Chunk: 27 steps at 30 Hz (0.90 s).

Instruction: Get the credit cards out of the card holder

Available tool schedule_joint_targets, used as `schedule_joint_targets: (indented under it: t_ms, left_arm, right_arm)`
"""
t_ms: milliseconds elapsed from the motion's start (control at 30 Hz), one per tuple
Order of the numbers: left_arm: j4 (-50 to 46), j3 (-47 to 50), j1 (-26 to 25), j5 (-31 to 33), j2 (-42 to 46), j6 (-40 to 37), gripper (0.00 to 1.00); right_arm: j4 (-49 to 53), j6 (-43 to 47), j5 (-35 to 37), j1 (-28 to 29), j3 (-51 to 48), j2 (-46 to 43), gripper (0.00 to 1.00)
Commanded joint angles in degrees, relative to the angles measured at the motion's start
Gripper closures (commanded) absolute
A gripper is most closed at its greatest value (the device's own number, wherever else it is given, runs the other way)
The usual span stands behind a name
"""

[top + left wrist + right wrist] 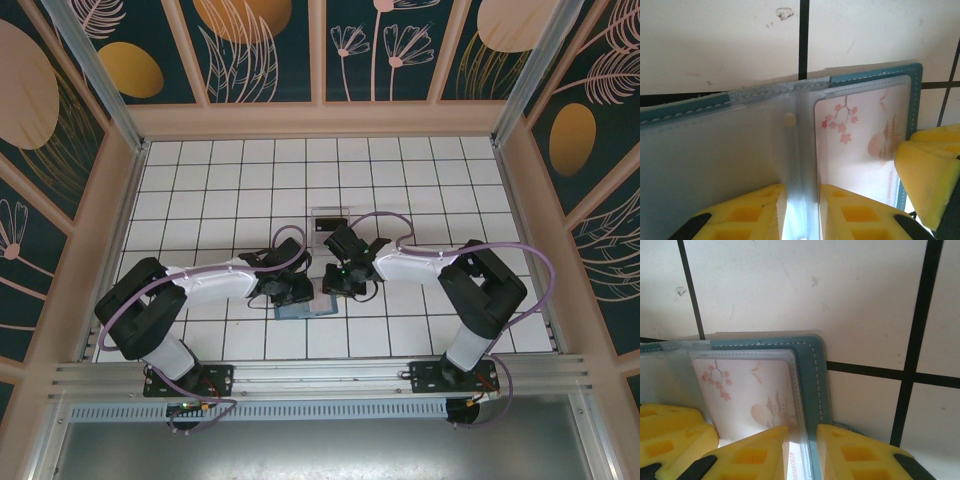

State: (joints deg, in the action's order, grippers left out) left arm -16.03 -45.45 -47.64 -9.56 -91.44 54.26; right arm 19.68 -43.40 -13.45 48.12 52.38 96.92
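Teal card holder (pixel 300 309) lies open on the tiles, low centre between the arms. Left gripper (pixel 801 192) is part open astride the clear middle fold. Blossom-print credit card (pixel 855 135) sits in the right sleeve, not yet out. The right gripper (pixel 803 432) is part open astride the sleeve's outer edge. Next: pinch the card alone and slide it free. Clear tray (pixel 328 218) sits beyond, no obstruction; the sleeve lip may snag.

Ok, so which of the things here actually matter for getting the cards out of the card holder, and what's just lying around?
Part of the job:
card holder, lying open
blossom-printed card in its clear sleeve
left gripper and right gripper, both at the holder

Lying about:
clear tray, beyond the grippers, untouched
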Motion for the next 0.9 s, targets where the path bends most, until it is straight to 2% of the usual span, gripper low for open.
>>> schedule_joint_targets:
  t_ms: [0, 400, 867]
  left_arm:
    - [-6.7, -0.9, 0.3, 5.1, -1.4, -2.1, 0.74]
    - [-7.4, -1.3, 0.3, 5.0, 1.5, -1.8, 0.79]
    - [-2.1, -2.2, 0.3, 0.1, 2.3, -0.1, 0.73]
  right_arm:
    - [3.5, 0.3, 1.8, 0.3, -0.2, 0.9, 0.76]
    - [5.0, 0.2, 2.8, 0.4, 0.4, 0.1, 0.7]
    - [6.6, -0.5, 3.8, 0.4, 1.3, -3.3, 0.67]
